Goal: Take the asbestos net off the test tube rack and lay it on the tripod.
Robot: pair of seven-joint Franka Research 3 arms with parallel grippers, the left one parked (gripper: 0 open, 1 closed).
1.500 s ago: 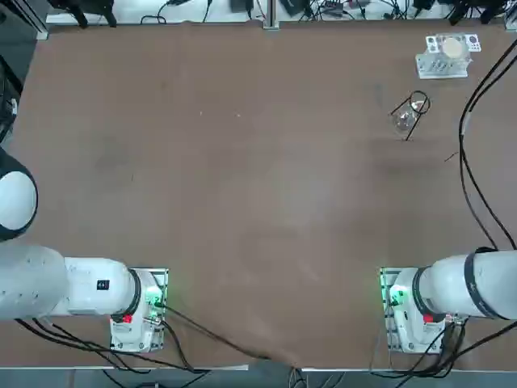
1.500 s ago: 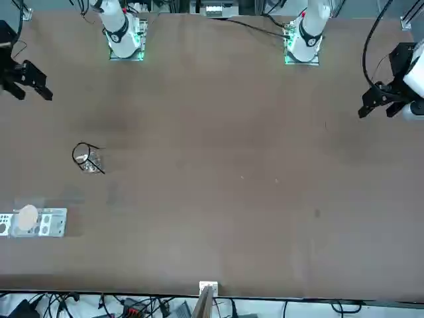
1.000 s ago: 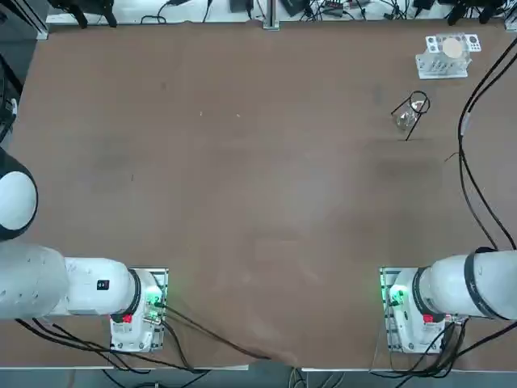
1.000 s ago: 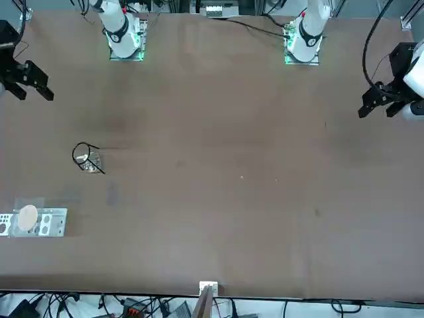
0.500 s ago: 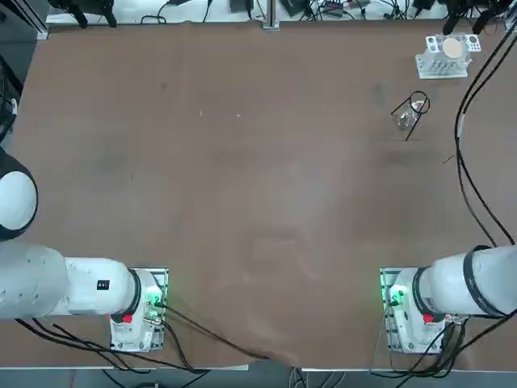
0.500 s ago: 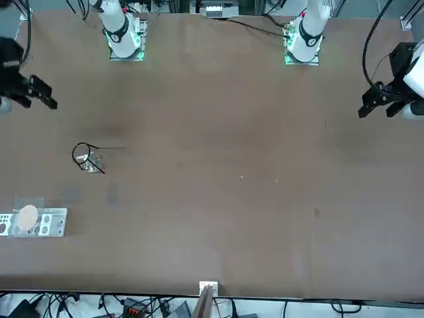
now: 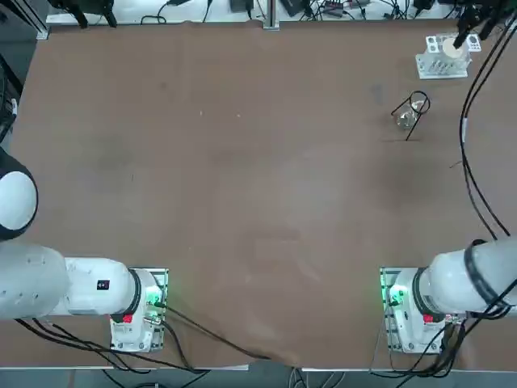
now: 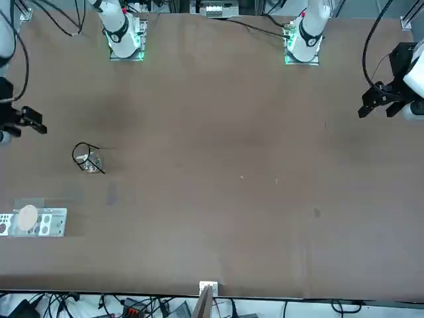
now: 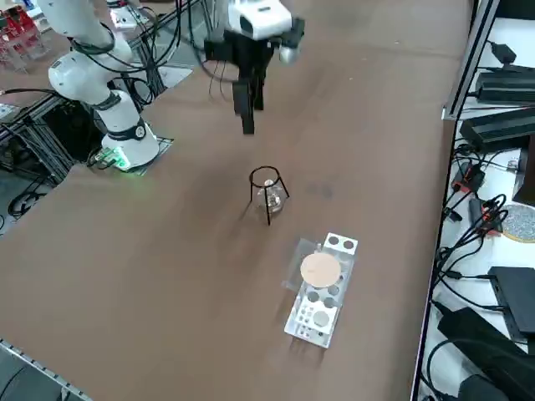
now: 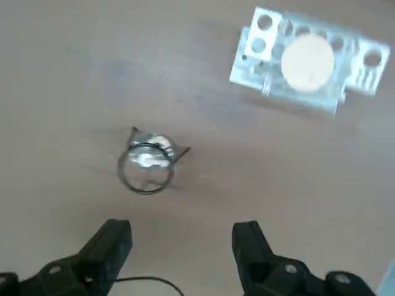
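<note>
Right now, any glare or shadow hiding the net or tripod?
Right side view: asbestos net and tripod evenly lit, only soft shadows. Right wrist view: a bright glint inside the tripod's ring; open claw clear of both.

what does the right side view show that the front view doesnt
Only the right side view shows the whole right gripper hanging above the table, fingers open and empty, short of the tripod, plus the cables and boxes past the table's edge. Only the front view shows the whole table, both arm bases and the parked left arm; there the right gripper sits at the picture's edge. Both show the asbestos net lying on the test tube rack, apart from the tripod.
</note>
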